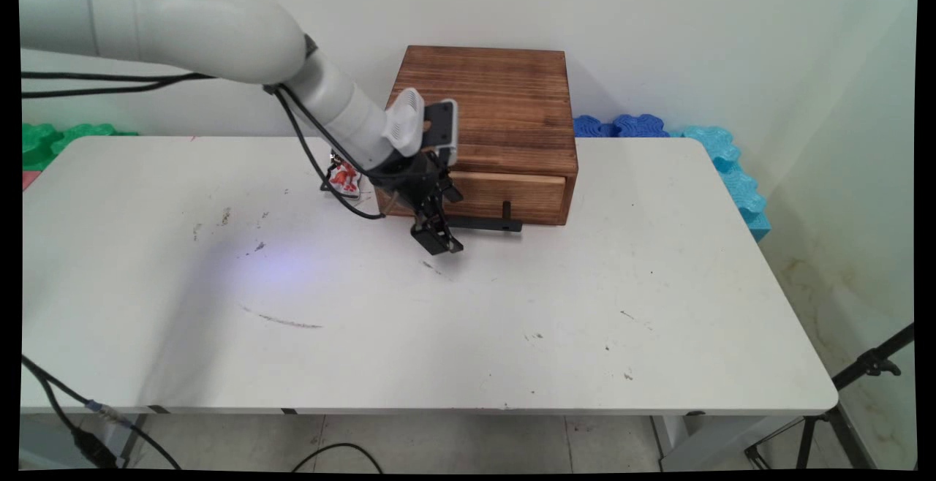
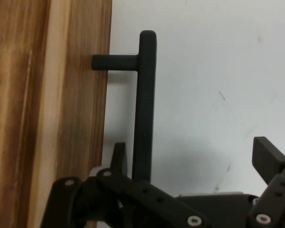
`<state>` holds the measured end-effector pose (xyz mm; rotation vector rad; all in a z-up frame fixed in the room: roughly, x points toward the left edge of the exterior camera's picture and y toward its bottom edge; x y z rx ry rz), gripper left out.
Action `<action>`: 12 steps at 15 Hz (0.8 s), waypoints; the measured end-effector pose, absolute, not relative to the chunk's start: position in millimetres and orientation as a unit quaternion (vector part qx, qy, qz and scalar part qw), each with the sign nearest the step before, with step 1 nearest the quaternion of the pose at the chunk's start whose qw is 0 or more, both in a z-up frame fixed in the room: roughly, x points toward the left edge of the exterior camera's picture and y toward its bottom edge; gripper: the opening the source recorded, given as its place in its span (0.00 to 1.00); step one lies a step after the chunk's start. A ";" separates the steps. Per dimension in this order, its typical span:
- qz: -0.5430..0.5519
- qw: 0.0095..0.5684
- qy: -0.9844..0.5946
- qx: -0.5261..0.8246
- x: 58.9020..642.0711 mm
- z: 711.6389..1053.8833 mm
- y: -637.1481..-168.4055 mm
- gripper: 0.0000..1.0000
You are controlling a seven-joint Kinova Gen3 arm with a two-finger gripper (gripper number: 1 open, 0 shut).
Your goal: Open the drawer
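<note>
A dark wooden box (image 1: 486, 101) stands at the table's back middle, with a lighter drawer front (image 1: 512, 192) low on its near side. A black bar handle (image 1: 486, 224) sticks out from the drawer on a post. My gripper (image 1: 437, 237) hangs at the handle's left end, well above the table, and is open. In the hand view the handle (image 2: 145, 104) runs up between the two fingers, close beside the left fingertip (image 2: 118, 156). The right fingertip (image 2: 267, 154) stands well clear over bare table. Nothing is gripped. The drawer front (image 2: 80, 118) fills the left side.
A small red and white packet (image 1: 344, 178) lies left of the box, partly behind the arm. Blue foam pieces (image 1: 702, 145) line the back right, green ones (image 1: 58, 136) the back left. A tripod leg (image 1: 870, 368) stands off the table's right corner.
</note>
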<state>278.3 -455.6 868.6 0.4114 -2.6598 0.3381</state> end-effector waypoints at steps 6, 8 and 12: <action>0.124 0.202 -0.961 0.141 264.0 848.4 -466.4 1.00; 0.123 0.198 -0.963 0.138 260.1 840.9 -470.4 1.00; 0.121 0.193 -0.964 0.134 254.9 830.0 -475.7 1.00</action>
